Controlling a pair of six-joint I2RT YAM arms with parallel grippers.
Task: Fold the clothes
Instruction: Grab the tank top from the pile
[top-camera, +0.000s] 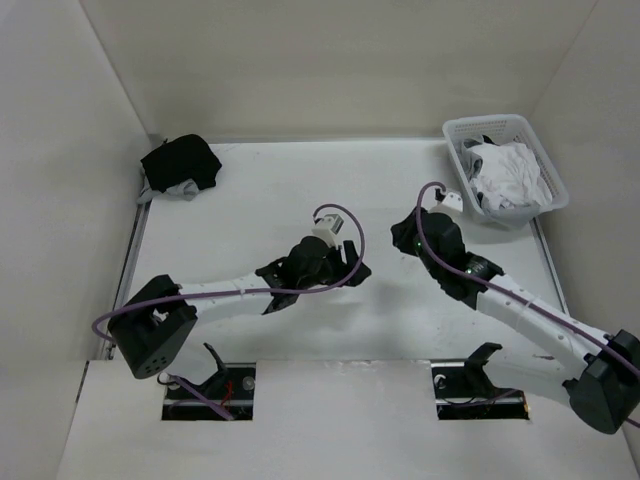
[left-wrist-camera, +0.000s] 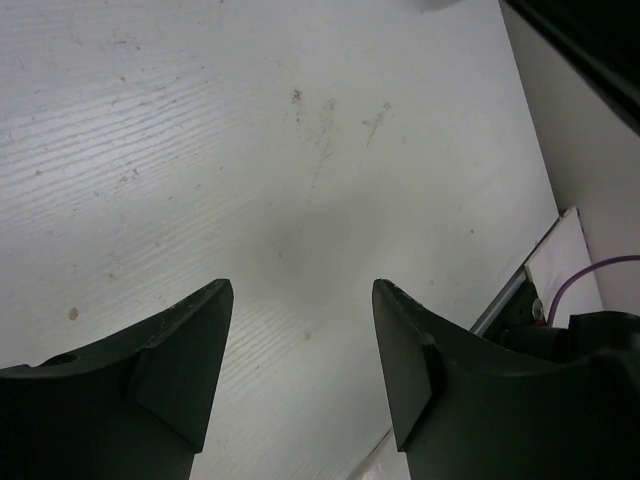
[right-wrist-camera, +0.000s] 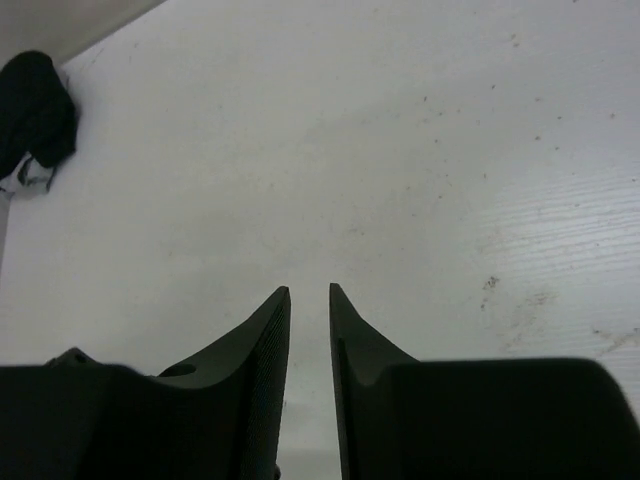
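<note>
White clothes (top-camera: 512, 178) sit in the basket (top-camera: 485, 121), far right. Black clothes (top-camera: 180, 160) lie far left on the bench (top-camera: 270, 190). Left jaws are about half open, right jaws a little open, both empty.

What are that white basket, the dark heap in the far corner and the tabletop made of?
Basket: looks like white moulded plastic, from its open lattice walls. Dark heap: soft cloth, matte black over a little grey, crumpled in folds. Tabletop: hard, white, matte, with fine wood-like grain; possibly painted board.
</note>
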